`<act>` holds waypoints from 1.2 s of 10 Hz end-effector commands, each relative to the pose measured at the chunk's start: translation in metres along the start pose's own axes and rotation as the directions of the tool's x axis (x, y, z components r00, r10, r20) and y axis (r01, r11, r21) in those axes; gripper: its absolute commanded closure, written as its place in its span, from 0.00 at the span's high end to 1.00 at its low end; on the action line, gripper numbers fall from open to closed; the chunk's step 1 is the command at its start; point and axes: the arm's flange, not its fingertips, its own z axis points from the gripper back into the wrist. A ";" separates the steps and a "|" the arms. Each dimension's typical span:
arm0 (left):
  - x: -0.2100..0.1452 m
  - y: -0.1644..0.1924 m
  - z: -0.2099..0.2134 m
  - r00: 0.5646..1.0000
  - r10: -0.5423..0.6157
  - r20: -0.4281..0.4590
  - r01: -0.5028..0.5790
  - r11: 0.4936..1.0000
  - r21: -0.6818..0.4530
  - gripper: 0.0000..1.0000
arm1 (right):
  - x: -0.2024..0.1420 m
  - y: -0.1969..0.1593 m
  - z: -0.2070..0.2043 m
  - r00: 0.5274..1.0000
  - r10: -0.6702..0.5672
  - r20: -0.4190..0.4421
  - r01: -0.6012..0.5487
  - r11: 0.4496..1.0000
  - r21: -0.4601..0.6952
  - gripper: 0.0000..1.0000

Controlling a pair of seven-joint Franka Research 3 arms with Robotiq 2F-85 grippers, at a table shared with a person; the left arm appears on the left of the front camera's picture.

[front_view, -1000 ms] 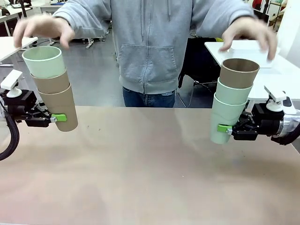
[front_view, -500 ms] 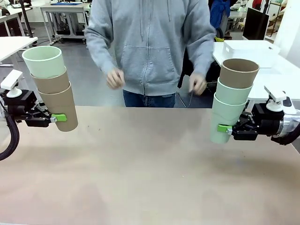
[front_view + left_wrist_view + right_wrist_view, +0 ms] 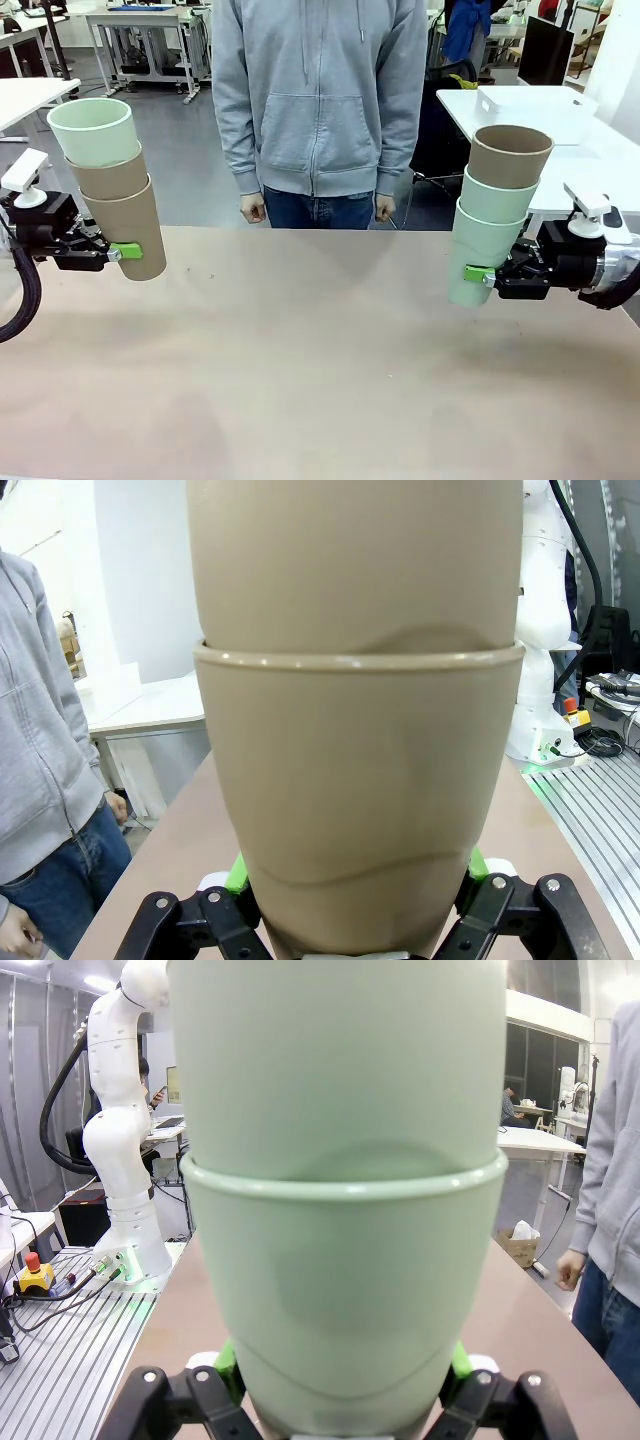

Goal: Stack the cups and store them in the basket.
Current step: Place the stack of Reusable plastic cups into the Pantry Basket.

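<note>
The left gripper (image 3: 128,252) is held level at 9 o'clock, pointed inward and clamped on a brown cup (image 3: 140,225). The right gripper (image 3: 478,273) is held level at 3 o'clock, clamped on a green cup (image 3: 480,245).

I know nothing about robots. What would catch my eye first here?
The left claw grips the tan-bottomed stack, two tan cups topped by a mint one, at the left of the table. The right claw grips the mint-bottomed stack, two mint cups topped by a tan one, at the right. Between them, across the table, a person in a grey hoodie stands with hands lowered.
</note>
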 end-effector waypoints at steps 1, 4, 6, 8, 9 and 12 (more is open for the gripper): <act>0.005 0.000 0.000 1.000 -0.009 0.004 0.009 1.000 -0.004 0.84 | 0.003 -0.001 0.001 1.000 0.006 0.003 -0.006 1.000 -0.004 0.84; 0.005 0.000 0.000 1.000 -0.009 0.004 0.009 1.000 -0.004 0.84 | 0.003 -0.001 0.001 1.000 0.006 0.003 -0.006 1.000 -0.004 0.84; 0.005 0.000 0.000 1.000 -0.009 0.004 0.009 1.000 -0.004 0.84 | 0.003 -0.001 0.001 1.000 0.006 0.003 -0.006 1.000 -0.004 0.84; 0.005 0.000 0.000 1.000 -0.009 0.004 0.009 1.000 -0.004 0.84 | 0.003 -0.001 0.001 1.000 0.006 0.003 -0.006 1.000 -0.004 0.84; 0.005 0.000 0.000 1.000 -0.009 0.004 0.009 1.000 -0.004 0.84 | 0.003 -0.001 0.001 1.000 0.006 0.003 -0.006 1.000 -0.004 0.84; 0.005 0.000 0.000 1.000 -0.009 0.004 0.009 1.000 -0.004 0.84 | 0.003 -0.001 0.001 1.000 0.006 0.003 -0.006 1.000 -0.004 0.84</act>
